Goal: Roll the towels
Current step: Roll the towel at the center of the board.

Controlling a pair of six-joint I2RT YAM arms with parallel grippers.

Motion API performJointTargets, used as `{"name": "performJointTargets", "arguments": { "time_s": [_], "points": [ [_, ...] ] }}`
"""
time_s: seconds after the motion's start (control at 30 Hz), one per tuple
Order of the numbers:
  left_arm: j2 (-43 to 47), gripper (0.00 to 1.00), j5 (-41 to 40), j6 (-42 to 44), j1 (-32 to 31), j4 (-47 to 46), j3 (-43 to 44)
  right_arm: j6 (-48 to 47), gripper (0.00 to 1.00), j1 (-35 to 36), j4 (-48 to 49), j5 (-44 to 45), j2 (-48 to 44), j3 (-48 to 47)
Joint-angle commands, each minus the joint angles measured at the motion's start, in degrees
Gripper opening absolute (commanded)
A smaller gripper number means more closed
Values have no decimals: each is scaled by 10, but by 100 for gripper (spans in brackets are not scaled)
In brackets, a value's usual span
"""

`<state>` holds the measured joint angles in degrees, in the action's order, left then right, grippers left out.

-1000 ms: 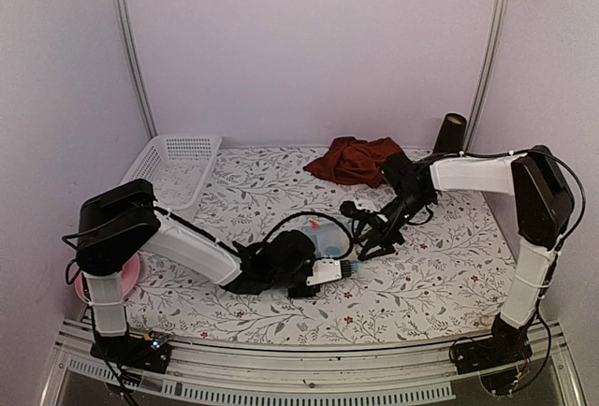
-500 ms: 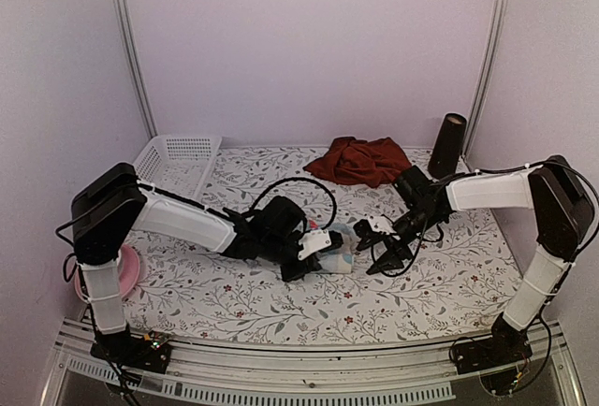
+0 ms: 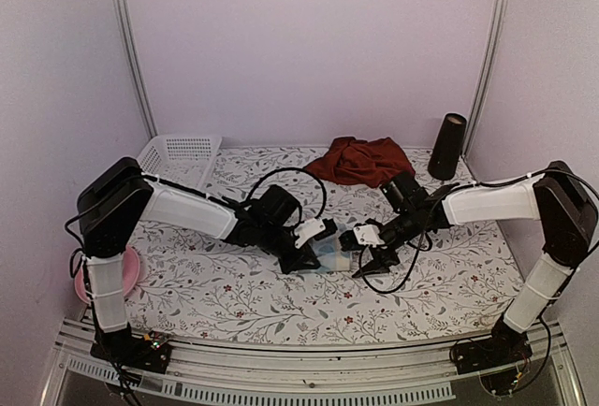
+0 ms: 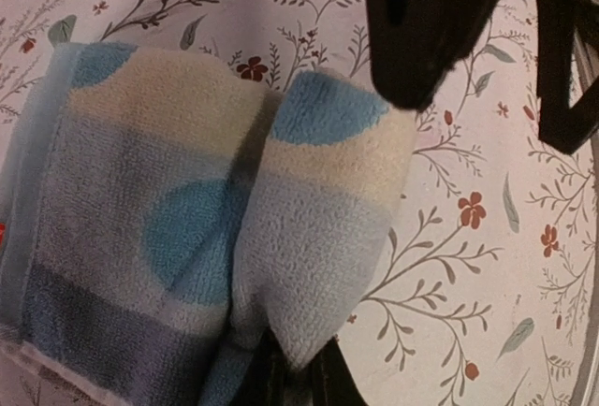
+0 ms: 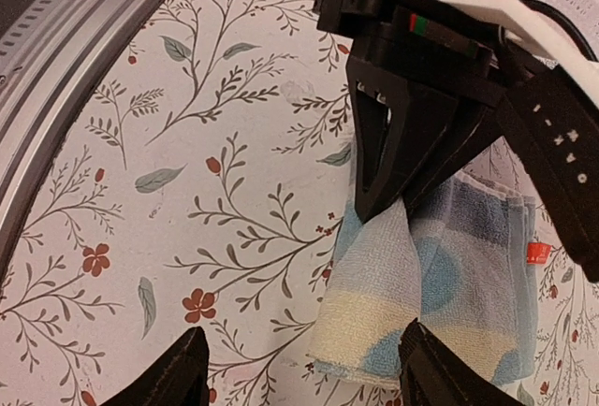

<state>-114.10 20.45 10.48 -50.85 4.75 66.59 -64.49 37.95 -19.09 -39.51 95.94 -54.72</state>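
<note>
Your left gripper (image 3: 307,256) is pinched tight on a raised fold of the checked towel (image 3: 332,256), which lies at the middle of the table (image 3: 234,298). That grip looks meant to pin the cloth so the roll has something to turn against. Your right gripper (image 3: 356,254) hangs at the towel's 3 o'clock end, fingers spread wide with nothing between them, probably lined up to take that end. The red towel (image 3: 360,160) lies heaped at 12 o'clock, not yet rolled.
</note>
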Motion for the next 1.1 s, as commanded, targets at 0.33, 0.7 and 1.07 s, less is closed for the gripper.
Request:
{"name": "performJointTargets", "arguments": {
  "time_s": [0.33, 0.7, 1.07],
  "points": [
    [-37, 0, 59, -36, 28, 24, -2, 92, 67, 56, 128, 150, 54, 12],
    [-32, 3, 58, -46, 39, 14, -9, 111, 32, 60, 104, 161, 87, -15],
    [49, 49, 17, -30, 39, -43, -64, 129, 5, 51, -3, 118, 135, -89]
  ]
}}
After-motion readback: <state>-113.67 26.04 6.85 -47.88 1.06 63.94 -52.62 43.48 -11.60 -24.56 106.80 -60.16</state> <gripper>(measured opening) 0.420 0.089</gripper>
